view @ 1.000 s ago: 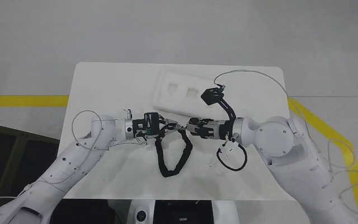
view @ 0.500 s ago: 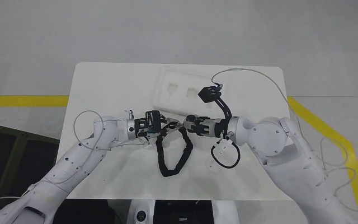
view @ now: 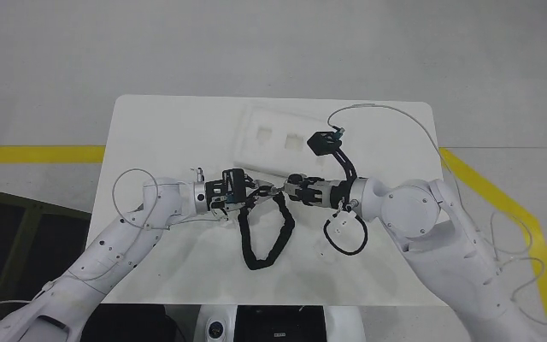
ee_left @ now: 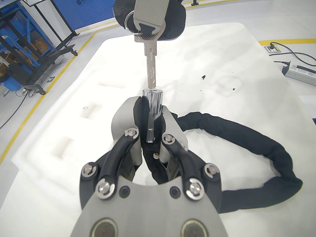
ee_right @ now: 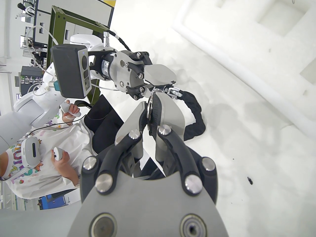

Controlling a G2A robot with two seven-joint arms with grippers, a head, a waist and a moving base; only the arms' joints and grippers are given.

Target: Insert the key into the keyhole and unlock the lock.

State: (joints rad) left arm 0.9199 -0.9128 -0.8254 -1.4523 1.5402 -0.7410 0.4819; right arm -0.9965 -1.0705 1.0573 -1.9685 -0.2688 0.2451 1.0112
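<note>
At centre of the left wrist view, the left gripper [ee_left: 151, 114] clamps the lock [ee_left: 153, 102] cylinder, keyhole [ee_left: 153, 90] facing the key [ee_left: 151, 67]. The right gripper [ee_left: 147, 29] pinches the key's head, its tip at the keyhole mouth, apparently aligned for insertion.

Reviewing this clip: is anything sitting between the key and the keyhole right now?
Nothing visible stands in the way. The right hand holds the key in line with the lock, which is clamped in the left hand. The key's tip is at the keyhole, with nothing between them.
</note>
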